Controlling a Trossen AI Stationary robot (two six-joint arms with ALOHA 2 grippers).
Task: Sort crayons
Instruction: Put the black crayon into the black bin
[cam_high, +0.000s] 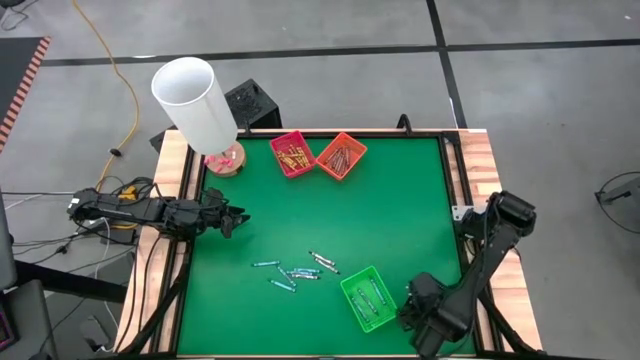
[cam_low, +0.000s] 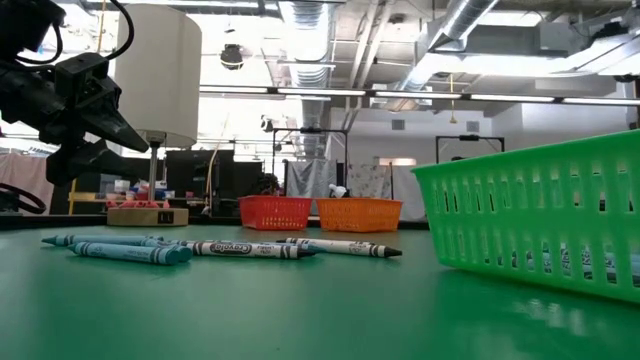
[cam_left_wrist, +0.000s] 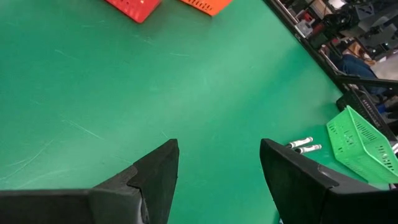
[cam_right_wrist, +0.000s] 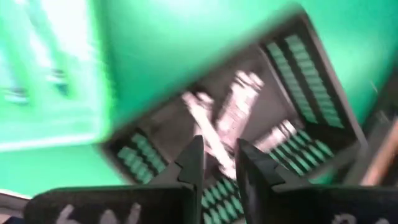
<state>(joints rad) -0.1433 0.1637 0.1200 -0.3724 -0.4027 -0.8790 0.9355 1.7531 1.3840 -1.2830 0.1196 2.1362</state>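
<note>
While the left gripper (cam_high: 238, 219) waits wide open at nine o'clock, the right gripper (cam_right_wrist: 219, 163), slightly parted and empty, hangs over grey-white crayons (cam_right_wrist: 233, 121) in a dark tray (cam_right_wrist: 305, 74) at five o'clock.

Left gripper (cam_high: 236, 219) hovers with jaws apart; right gripper (cam_right_wrist: 217, 163) points down, jaws slightly parted.

1. Crayons (cam_low: 250, 248) on the mat, low view: dark oval logo printed on the paper wraps, lettering too small to read.
2. No other legible text anywhere.
</note>
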